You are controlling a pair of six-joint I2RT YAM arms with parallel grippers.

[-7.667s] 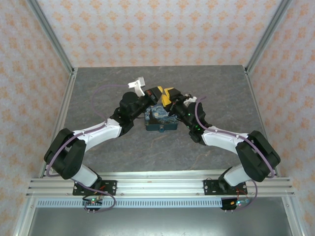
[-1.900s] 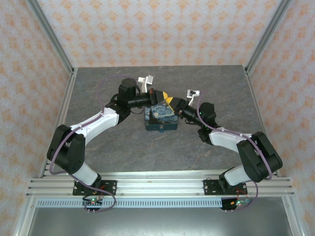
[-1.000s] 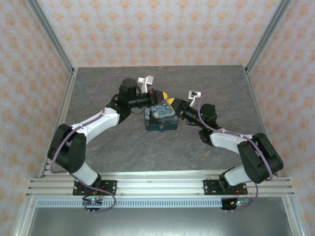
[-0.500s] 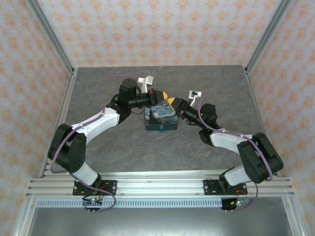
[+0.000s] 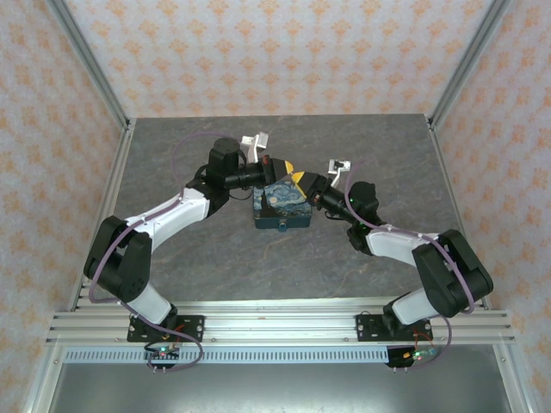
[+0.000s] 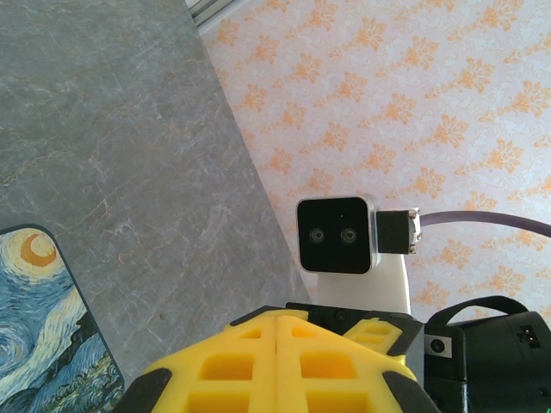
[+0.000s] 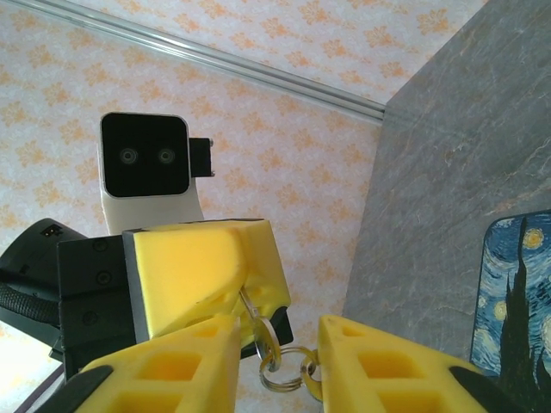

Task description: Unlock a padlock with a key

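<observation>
**Two black-and-white arms with yellow fingers**
The left arm (image 5: 168, 219) and right arm (image 5: 396, 245) each have glossy white links between bulky black joint housings. A thin purple cable (image 5: 179, 155) loops along the outside of each, and black base plates (image 5: 164, 328) sit at the bottom of the frame. The left gripper (image 6: 275, 344) and right gripper (image 7: 275, 366) carry bright yellow fingers (image 6: 232, 370) moulded with rectangular pockets, on black bodies with small screws (image 6: 438, 345). Each wrist has a white camera (image 7: 144, 168) with a black face and two round lenses.
</observation>
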